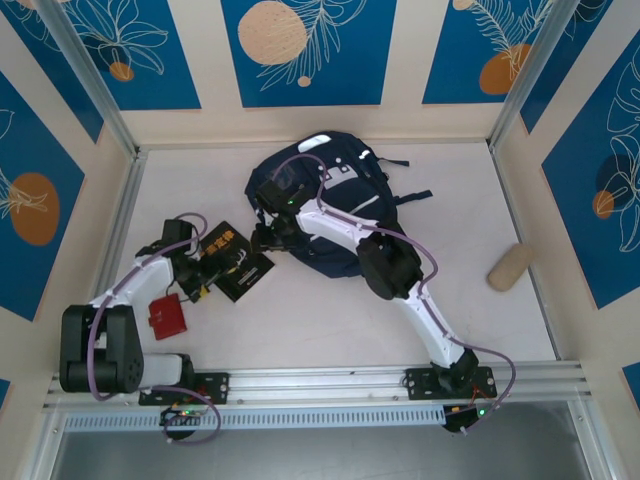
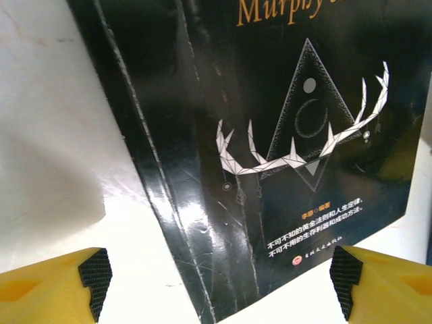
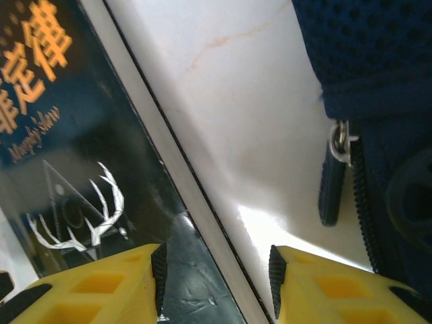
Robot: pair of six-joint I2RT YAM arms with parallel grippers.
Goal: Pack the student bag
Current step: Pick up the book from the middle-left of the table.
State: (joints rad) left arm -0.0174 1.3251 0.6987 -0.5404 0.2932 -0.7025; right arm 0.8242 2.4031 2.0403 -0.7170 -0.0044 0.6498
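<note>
The student bag (image 1: 335,195), dark navy with white patches near its top, lies at the back middle of the table. Its mesh fabric (image 3: 378,67) and a zipper pull (image 3: 331,192) are close on the right in the right wrist view. A black book (image 1: 238,262) with an antler design lies to the left of the bag. My left gripper (image 1: 210,272) stands wide open, its fingertips either side of the book's (image 2: 270,135) near corner. My right gripper (image 3: 216,280) is open over the book's (image 3: 74,155) bag-side edge, one finger above the cover, the other above bare table.
A small red object (image 1: 167,316) lies by the left arm near the front edge. A beige cylinder (image 1: 508,267) rests at the right by the wall. Metal frame posts and patterned walls close in the table on three sides.
</note>
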